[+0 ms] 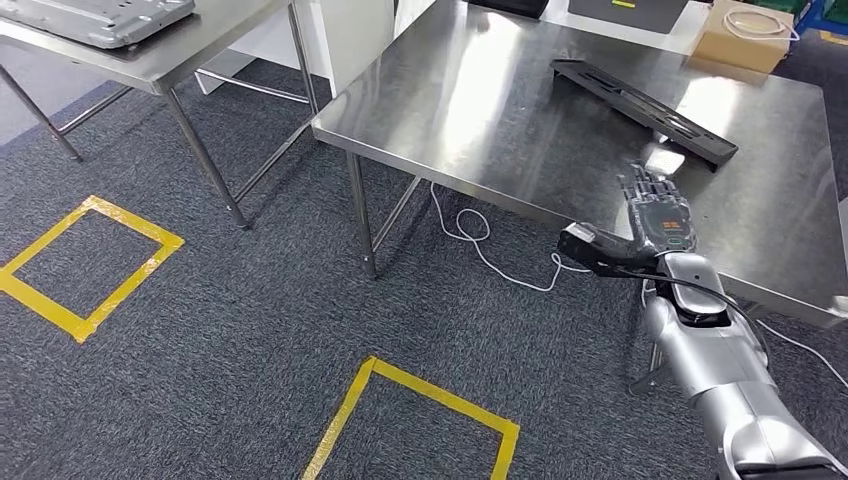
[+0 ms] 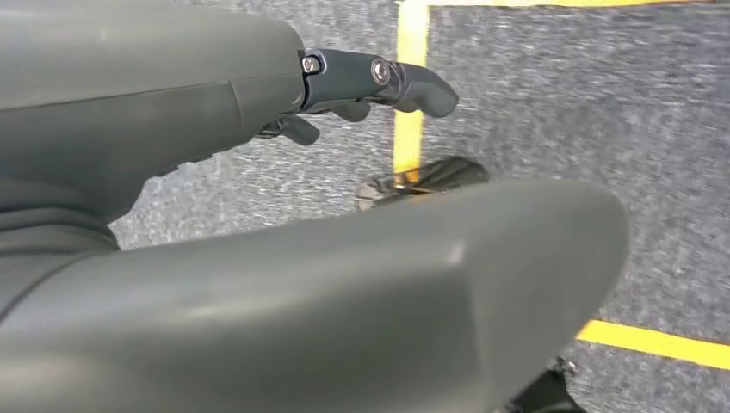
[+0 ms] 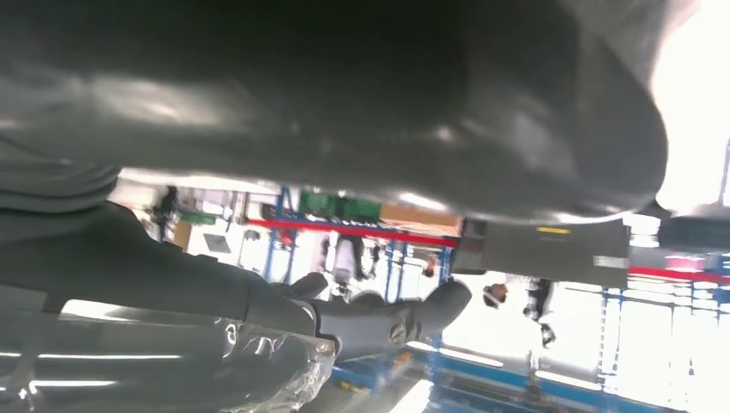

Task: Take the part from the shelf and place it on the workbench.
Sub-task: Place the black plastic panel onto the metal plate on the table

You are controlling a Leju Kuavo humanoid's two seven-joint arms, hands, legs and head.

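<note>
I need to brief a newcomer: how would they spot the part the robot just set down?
Find the big steel workbench on the right. Near its far right side, just beyond the right hand, lies a long black flat part. Unlike the cardboard box behind, it is dark and slim.

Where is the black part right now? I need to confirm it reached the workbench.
In the head view, the black part lies flat on the steel workbench, toward its far right, just beyond the right hand.
</note>
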